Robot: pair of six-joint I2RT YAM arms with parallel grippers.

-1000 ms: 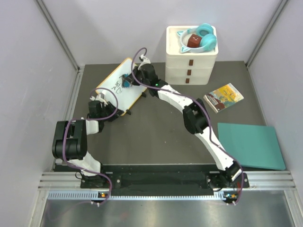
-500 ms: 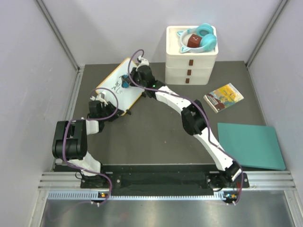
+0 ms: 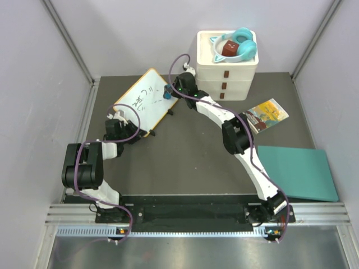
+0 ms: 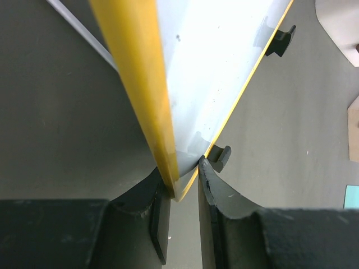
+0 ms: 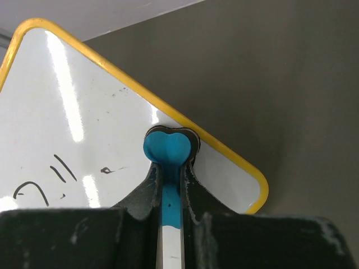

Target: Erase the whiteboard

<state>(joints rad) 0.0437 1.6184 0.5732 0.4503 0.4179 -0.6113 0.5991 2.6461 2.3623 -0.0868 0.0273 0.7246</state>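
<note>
The whiteboard (image 3: 143,102) has a yellow rim and stands tilted at the back left, with black scribbles (image 3: 140,98) on its middle. My left gripper (image 3: 119,130) is shut on its near corner; in the left wrist view the fingers (image 4: 205,179) clamp the yellow edge of the board (image 4: 219,67). My right gripper (image 3: 168,94) is shut on a blue-headed eraser tool (image 5: 170,147), whose head presses on the board (image 5: 84,106) near its right corner. Scribbles (image 5: 39,190) lie to its left.
A white drawer unit (image 3: 226,73) stands right behind the right gripper, with teal headphones (image 3: 238,45) on top. A book (image 3: 265,115) lies to the right and a flat teal sheet (image 3: 297,171) at the near right. Walls close in both sides.
My right gripper has slid the eraser tool from the board's middle to its right edge. The scribbles it covered show again. The left gripper has kept its hold.
</note>
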